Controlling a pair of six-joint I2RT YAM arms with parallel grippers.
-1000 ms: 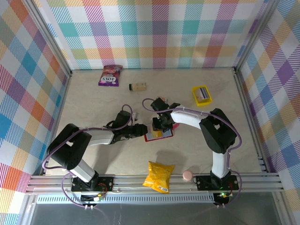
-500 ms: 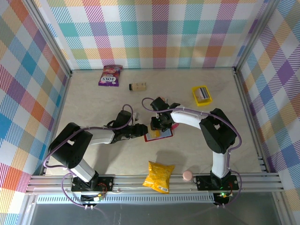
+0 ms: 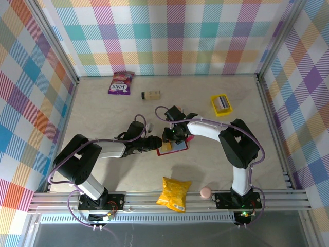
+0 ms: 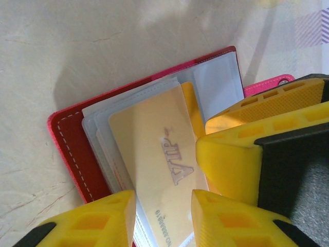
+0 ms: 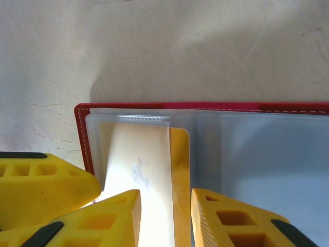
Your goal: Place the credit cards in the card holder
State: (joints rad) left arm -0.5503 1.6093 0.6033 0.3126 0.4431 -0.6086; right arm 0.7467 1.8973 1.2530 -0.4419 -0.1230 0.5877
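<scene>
The red card holder (image 3: 177, 147) lies open at mid-table, clear pockets up. A yellow credit card (image 5: 180, 170) sits partly inside its left clear pocket, one long strip still bare. In the left wrist view the same card (image 4: 149, 144) shows through the sleeves of the card holder (image 4: 69, 139). My right gripper (image 3: 171, 136) hovers over the card, its jaws part open (image 5: 165, 218) and straddling it. My left gripper (image 3: 158, 144) stands at the holder's left end, jaws part open (image 4: 163, 218) over the card and pocket. The right gripper's fingers (image 4: 257, 123) crowd in from the right.
A yellow tray (image 3: 221, 104) holding something grey stands at the back right. A purple snack bag (image 3: 120, 82) and a small beige box (image 3: 151, 94) lie at the back. A yellow chip bag (image 3: 175, 193) and a pink round thing (image 3: 205, 192) rest near the front rail.
My right gripper has shifted a little to the left over the holder. Less of the yellow card shows from above. The left arm has hardly moved.
</scene>
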